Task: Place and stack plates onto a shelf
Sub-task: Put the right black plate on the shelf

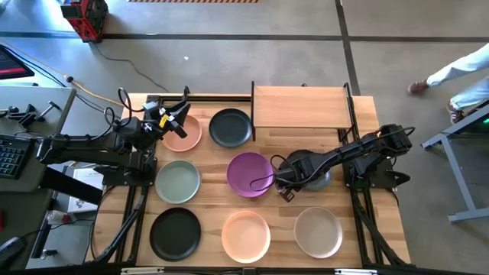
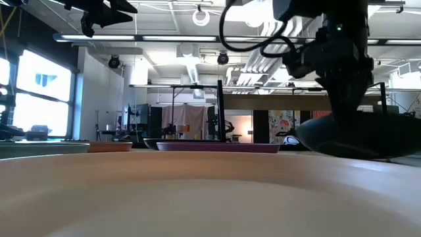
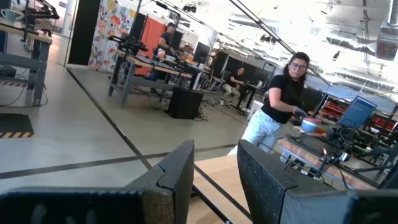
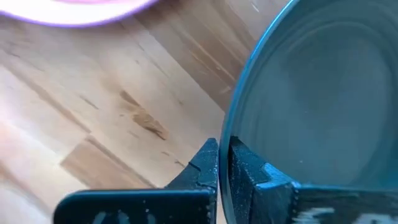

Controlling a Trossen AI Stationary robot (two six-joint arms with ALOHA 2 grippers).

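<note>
Right hand clamped on grey plate rim, beside purple plate | left hand open, raised over peach plate | shelf at bench rear

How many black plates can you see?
3: one black plate beside the shelf, one at the front left, one mostly hidden under the right gripper, which pinches its rim.

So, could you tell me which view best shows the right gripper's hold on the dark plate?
The right wrist view: the right gripper is shut on the dark plate, pinching its rim. The high view hides most of that plate under the arm; the low view shows it only edge-on; the left wrist view misses it.
</note>
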